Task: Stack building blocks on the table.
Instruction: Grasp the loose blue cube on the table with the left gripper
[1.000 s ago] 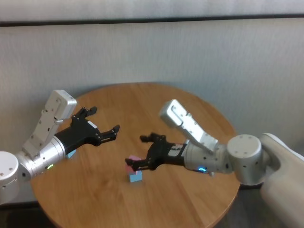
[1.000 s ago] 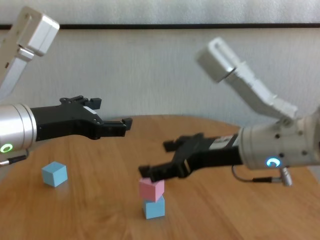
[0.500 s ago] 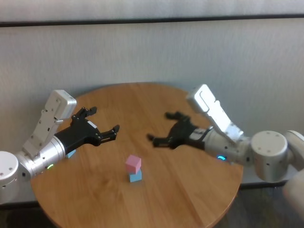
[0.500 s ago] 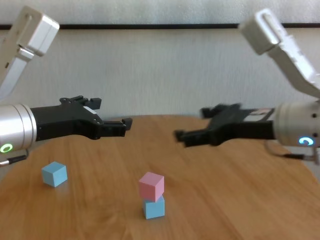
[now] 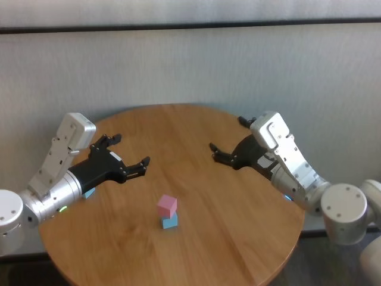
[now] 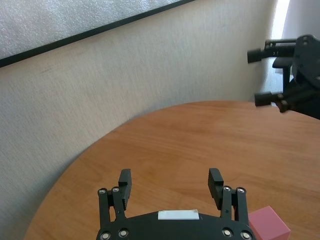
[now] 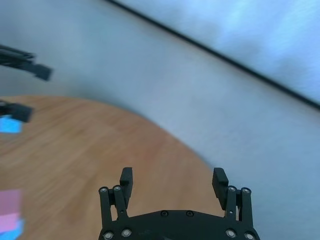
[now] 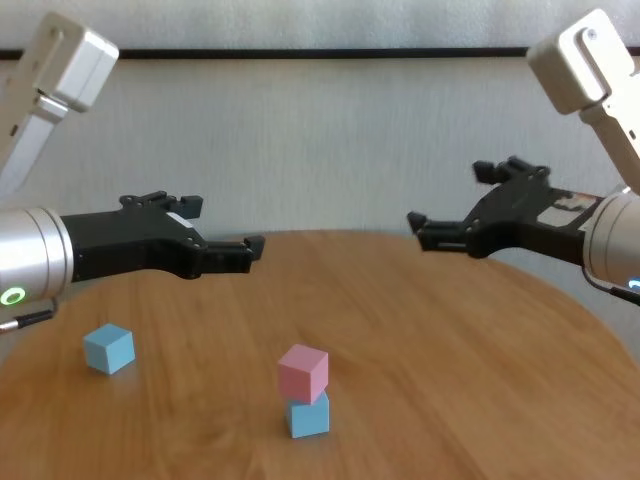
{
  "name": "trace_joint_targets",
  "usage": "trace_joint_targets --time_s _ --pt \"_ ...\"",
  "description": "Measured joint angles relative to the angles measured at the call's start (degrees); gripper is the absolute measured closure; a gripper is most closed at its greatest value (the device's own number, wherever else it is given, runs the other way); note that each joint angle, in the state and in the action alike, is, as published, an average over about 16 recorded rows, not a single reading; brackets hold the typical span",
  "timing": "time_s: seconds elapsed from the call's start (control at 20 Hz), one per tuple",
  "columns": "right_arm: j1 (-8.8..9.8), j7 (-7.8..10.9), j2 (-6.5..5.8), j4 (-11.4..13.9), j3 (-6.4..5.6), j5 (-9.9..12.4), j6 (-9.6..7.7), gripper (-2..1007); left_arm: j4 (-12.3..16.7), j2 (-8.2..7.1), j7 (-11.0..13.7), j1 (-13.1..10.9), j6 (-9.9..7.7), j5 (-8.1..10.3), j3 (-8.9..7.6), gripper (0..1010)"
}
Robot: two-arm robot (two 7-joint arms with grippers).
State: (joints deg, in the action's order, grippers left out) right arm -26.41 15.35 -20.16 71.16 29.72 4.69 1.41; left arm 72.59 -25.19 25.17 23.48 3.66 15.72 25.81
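My right claw (image 8: 455, 210) hangs above the table (image 8: 450, 380) with its fingers spread wide and nothing between them. My left claw (image 8: 215, 228) is likewise held wide and empty above the table, facing the right one. Between the two claws and below them, the pink block (image 8: 302, 371) sits on top of a light blue block (image 8: 308, 415). The second light blue block (image 8: 108, 348) rests on the table below my left forearm, well apart from the stack.

one block (image 8: 303, 371) atop another (image 8: 308, 415); third block (image 8: 108, 348) apparently far left.
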Motion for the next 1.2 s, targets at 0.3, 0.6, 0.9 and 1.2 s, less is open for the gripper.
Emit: trace_joint_targets --time_s 0.3,0.6,0.9,1.2 --pt "1.14 -3.79 0.85 -0.66 -1.52 -2.26 3.36 4 0.0 0.0 0.0 0.0 0.0 0.0 0.0 7" --pt "1.28 -4.36 1.32 -1.42 -2.3 -2.63 4.45 4 0.0 0.0 0.14 -0.01 0.0 0.03 -0.01 7" --pt "1.19 -4.3 1.3 -1.53 -2.3 -2.37 4.34 4 0.29 -0.17 0.85 -0.48 -1.1 0.8 -0.54 7" --pt "1.15 -4.49 1.31 -1.48 -2.19 -2.32 4.06 4 1.19 -0.46 1.34 -1.59 -3.95 1.91 -1.73 7"
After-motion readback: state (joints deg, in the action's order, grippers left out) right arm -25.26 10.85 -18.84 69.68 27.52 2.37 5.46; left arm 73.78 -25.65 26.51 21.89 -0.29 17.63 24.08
